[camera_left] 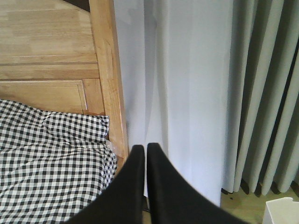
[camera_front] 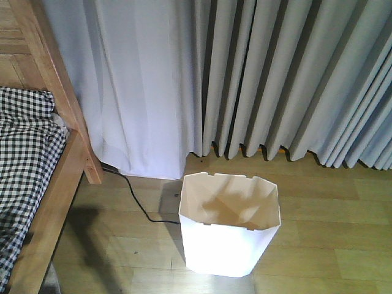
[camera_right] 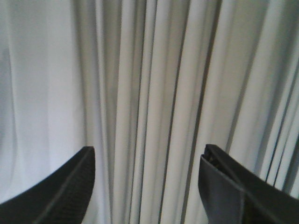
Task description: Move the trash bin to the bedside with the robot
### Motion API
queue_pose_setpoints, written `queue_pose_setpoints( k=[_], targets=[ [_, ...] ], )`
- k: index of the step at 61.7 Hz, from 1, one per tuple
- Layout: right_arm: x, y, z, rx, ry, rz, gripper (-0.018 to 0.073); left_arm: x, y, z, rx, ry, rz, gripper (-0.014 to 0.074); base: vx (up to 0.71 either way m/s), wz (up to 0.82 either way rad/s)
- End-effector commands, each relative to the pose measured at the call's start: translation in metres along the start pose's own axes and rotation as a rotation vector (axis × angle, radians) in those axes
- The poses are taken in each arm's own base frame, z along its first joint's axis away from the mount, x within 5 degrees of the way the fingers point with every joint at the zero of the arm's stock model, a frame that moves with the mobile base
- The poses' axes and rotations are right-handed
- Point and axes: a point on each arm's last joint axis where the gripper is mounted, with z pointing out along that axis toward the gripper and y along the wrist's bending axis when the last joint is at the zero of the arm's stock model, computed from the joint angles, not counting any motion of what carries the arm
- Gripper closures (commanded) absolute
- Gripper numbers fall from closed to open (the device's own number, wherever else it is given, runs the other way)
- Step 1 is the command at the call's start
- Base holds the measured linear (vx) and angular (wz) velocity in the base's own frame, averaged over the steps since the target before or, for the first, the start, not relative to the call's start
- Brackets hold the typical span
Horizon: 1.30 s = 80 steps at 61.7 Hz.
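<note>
- Bin first: I see the white trash bin [camera_front: 229, 229] standing upright on the wooden floor [camera_front: 331, 226], its notched rim open to me and its cream inside holding nothing that I can see.
- From the bin, the bed [camera_front: 58, 184] lies off to the left, with a strip of bare floor between them; the two do not touch.
- The bed's light-brown post [camera_front: 61, 86] rises on the bin's left and farther back, and the black-and-white checked bedding [camera_front: 24, 159] lies beyond the frame rail on that same side.
- Behind the bin hang the pale grey curtains [camera_front: 275, 79], reaching down to the floor; the bin stands in front of them, apart from the cloth.
- A black cable [camera_front: 136, 202] runs along the floor from under the curtain hem near the post toward the bin's left wall and passes behind it.
- My left gripper [camera_left: 142, 151] has its fingers [camera_left: 163, 186] pressed together with only a thin line between the tips, and nothing held; it points at the curtain just beside the bed post [camera_left: 110, 79], and a white corner of the bin [camera_left: 282, 210] shows at the lower right of that wrist view.
- My right gripper [camera_right: 147, 156] has its fingers [camera_right: 65, 191] spread wide apart, with nothing between them; I see only curtain folds [camera_right: 154, 93] ahead of it, and no bin in that view.
- Neither arm shows in the front view.
</note>
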Motion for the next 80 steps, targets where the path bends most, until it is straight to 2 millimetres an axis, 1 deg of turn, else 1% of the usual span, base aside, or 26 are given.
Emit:
queue_pose_setpoints(
  k=[1, 9, 11, 14, 16, 19, 27, 29, 56, 61, 72, 77, 78, 79, 80],
  targets=[
    [0.007, 0.000, -0.015, 0.042, -0.075, -0.021, 0.0083, -0.001, 0.000, 0.000, 0.001, -0.066, -0.004, 0.0603, 0.00, 0.00],
    [0.033, 0.007, -0.026, 0.019, -0.083, -0.055, 0.0088, -0.001, 0.000, 0.000, 0.001, -0.066, -0.004, 0.0603, 0.00, 0.00],
    [0.034, 0.007, -0.027, 0.021, -0.093, -0.056, 0.0098, -0.001, 0.000, 0.000, 0.001, -0.066, -0.004, 0.0603, 0.00, 0.00],
    [0.033, 0.008, -0.028, 0.018, -0.103, -0.047, 0.0137, -0.001, 0.000, 0.000, 0.001, -0.066, -0.004, 0.0603, 0.00, 0.00],
    [0.034, 0.009, -0.028, 0.005, -0.098, -0.037, 0.0173, -0.001, 0.000, 0.000, 0.001, -0.066, -0.004, 0.0603, 0.00, 0.00],
    [0.036, 0.011, -0.028, -0.025, -0.083, -0.013, 0.0255, -0.001, 0.000, 0.000, 0.001, -0.066, -0.004, 0.0603, 0.00, 0.00],
    [0.037, 0.014, -0.028, -0.050, -0.071, 0.001, 0.0541, -0.001, 0.000, 0.000, 0.001, -0.066, -0.004, 0.0603, 0.00, 0.00],
    [0.037, 0.013, -0.028, -0.044, -0.074, 0.004, 0.0575, -0.001, 0.000, 0.000, 0.001, -0.066, -0.004, 0.0603, 0.00, 0.00],
    [0.036, 0.013, -0.028, -0.045, -0.076, 0.009, 0.0568, -0.001, 0.000, 0.000, 0.001, -0.066, -0.004, 0.0603, 0.00, 0.00],
    [0.036, 0.012, -0.028, -0.033, -0.080, -0.020, 0.0568, -0.001, 0.000, 0.000, 0.001, -0.066, -0.004, 0.0603, 0.00, 0.00],
    [0.031, 0.001, -0.029, 0.089, -0.124, -0.010, 0.0568, -0.001, 0.000, 0.000, 0.001, -0.066, -0.004, 0.0603, 0.00, 0.00],
    [0.033, -0.002, -0.029, 0.120, -0.110, -0.010, 0.0568, -0.001, 0.000, 0.000, 0.001, -0.066, -0.004, 0.0603, 0.00, 0.00],
    [0.033, -0.002, -0.029, 0.127, -0.102, -0.035, 0.0568, -0.001, 0.000, 0.000, 0.001, -0.066, -0.004, 0.0603, 0.00, 0.00],
    [0.034, -0.003, -0.029, 0.129, -0.099, -0.009, 0.0568, -0.001, 0.000, 0.000, 0.001, -0.066, -0.004, 0.0603, 0.00, 0.00],
    [0.034, -0.003, -0.029, 0.137, -0.091, -0.031, 0.0568, -0.001, 0.000, 0.000, 0.001, -0.066, -0.004, 0.0603, 0.00, 0.00]
  ],
)
